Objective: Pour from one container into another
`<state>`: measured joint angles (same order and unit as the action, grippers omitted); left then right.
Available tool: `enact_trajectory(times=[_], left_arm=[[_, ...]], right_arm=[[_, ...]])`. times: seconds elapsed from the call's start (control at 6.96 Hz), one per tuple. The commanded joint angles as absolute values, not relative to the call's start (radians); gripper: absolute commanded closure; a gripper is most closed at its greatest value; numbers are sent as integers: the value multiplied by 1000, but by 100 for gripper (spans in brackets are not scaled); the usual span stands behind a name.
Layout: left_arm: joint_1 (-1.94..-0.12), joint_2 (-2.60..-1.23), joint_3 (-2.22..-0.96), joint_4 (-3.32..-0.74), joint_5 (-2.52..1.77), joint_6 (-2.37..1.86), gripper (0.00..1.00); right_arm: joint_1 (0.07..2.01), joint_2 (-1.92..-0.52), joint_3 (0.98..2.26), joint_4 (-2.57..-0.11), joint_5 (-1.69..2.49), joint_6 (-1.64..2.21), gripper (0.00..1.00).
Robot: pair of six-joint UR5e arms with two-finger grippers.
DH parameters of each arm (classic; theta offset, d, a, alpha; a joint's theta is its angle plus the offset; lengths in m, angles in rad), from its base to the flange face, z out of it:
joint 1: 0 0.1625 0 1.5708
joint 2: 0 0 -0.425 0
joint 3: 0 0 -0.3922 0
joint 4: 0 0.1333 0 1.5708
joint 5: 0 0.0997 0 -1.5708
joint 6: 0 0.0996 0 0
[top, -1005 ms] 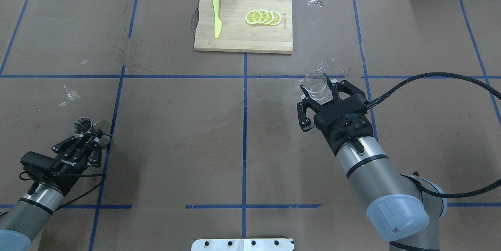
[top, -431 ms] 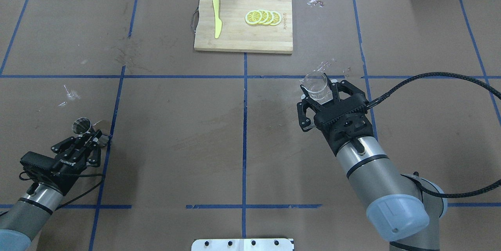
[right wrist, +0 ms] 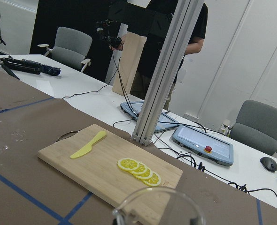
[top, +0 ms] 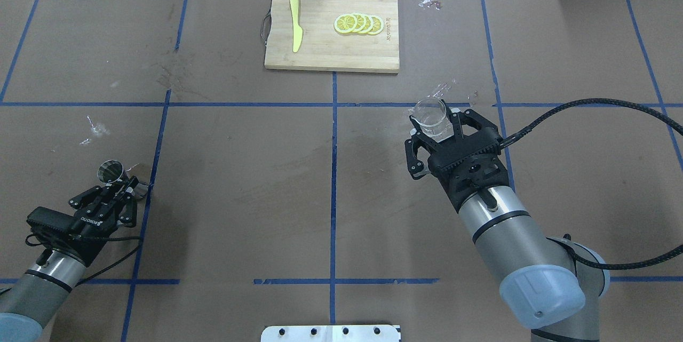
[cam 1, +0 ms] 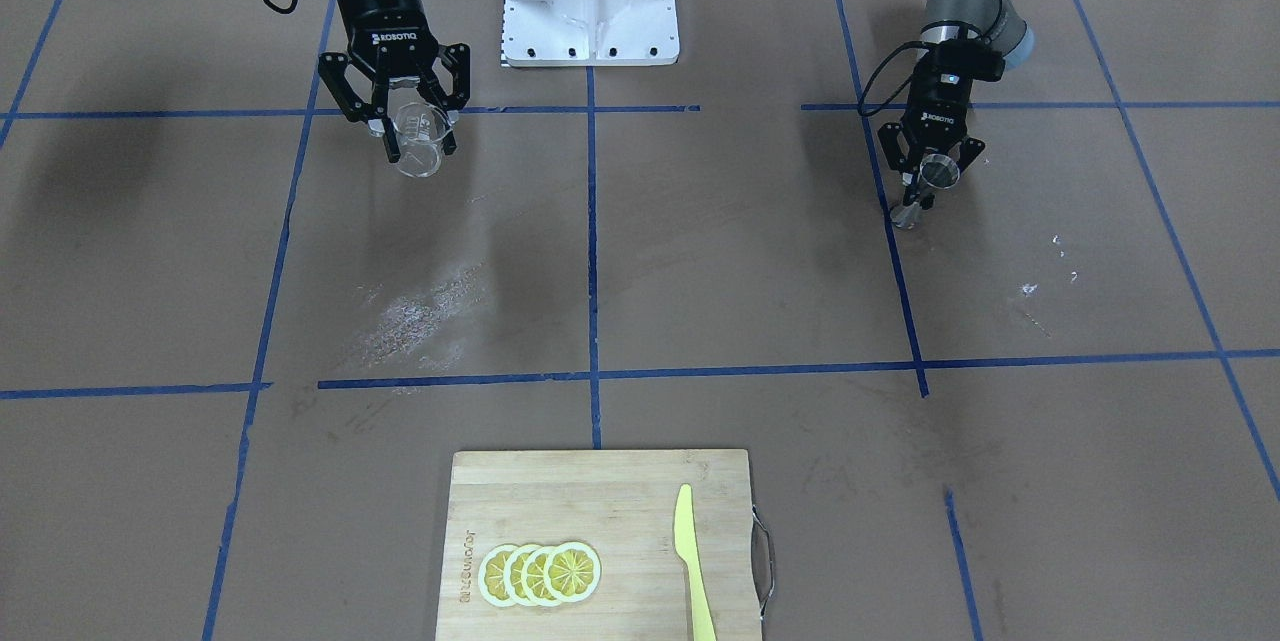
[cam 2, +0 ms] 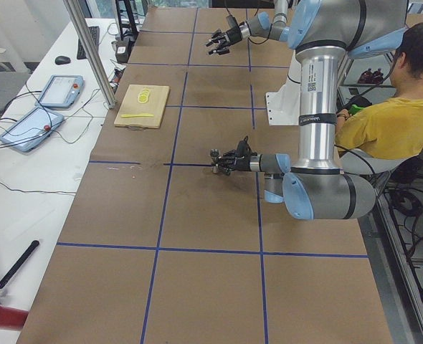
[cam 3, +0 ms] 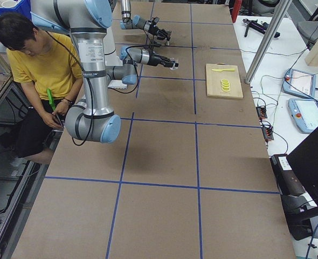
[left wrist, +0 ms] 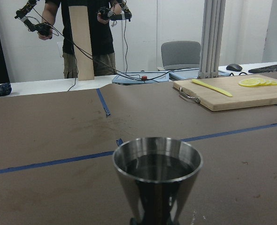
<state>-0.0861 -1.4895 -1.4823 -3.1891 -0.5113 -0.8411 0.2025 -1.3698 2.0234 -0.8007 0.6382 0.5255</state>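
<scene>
Six views of one worktop [top: 240, 182]. The overhead view looks forward and down from behind the robot's base [top: 331, 333], with the board [top: 331, 38] at the far edge. The front view faces that base from across, steeply down, so the board lies nearest and sides are mirrored. Two side views look along the worktop from its ends, high and far off; both take in the board and a seated person [cam 2: 405, 122]. The left wrist view sits low, close behind the jigger [left wrist: 157, 180]; the right wrist view peers over the cup [right wrist: 158, 206]. Both wrist views face the board.
</scene>
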Motion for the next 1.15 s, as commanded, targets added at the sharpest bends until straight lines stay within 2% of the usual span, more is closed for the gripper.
enact_trajectory(times=[0.0,0.43,1.01], left_arm=[[-86,-1489,-1476,-3189,-511,-841,76],[-86,-1489,-1470,-3191,-509,-842,74],[-86,-1489,-1471,-3195,-509,-842,49]], right_arm=[[202,-1370,2023,-801,638,526,100],[202,-1370,2023,-801,638,526,100],[202,-1370,2023,-801,638,526,100]])
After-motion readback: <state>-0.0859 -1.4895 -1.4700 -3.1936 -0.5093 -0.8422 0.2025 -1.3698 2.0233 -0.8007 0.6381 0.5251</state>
